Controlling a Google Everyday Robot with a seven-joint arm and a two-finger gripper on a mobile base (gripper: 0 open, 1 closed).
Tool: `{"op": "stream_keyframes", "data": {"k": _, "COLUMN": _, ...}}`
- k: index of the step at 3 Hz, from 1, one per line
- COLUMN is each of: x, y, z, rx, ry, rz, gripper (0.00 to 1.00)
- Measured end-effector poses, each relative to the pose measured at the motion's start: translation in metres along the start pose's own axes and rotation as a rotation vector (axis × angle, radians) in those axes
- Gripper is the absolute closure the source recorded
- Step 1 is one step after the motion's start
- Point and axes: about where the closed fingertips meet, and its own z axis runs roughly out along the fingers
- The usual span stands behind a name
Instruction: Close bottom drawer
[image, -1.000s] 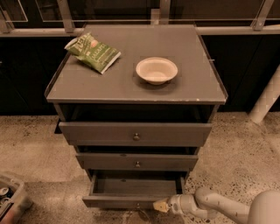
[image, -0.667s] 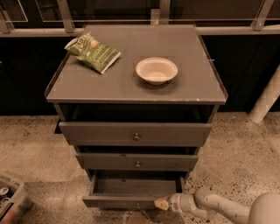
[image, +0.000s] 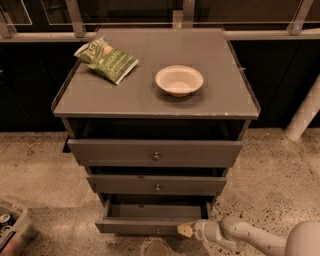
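The bottom drawer (image: 135, 226) stands pulled out, lowest of the three under the counter's (image: 125, 100) front edge. My fingers (image: 185, 230) are clenched together on nothing, their tip at the right end of its front, just beside the small knob (image: 158, 231). To shut it well, I judge I should push level and straight back toward the cabinet, first shifting nearer the knob, since an off-centre shove could skew the drawer and jam it.
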Motion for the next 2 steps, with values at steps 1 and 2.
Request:
{"op": "stream_keyframes", "data": {"k": 1, "x": -0.001, "y": 0.001, "z": -0.001, "rx": 0.0, "ry": 0.0, "rz": 0.0, "gripper": 1.0}}
{"op": "stream_keyframes", "data": {"k": 2, "x": -0.003, "y": -0.012, "z": 0.001, "rx": 0.072, "ry": -0.024, "rz": 0.012, "gripper": 1.0}}
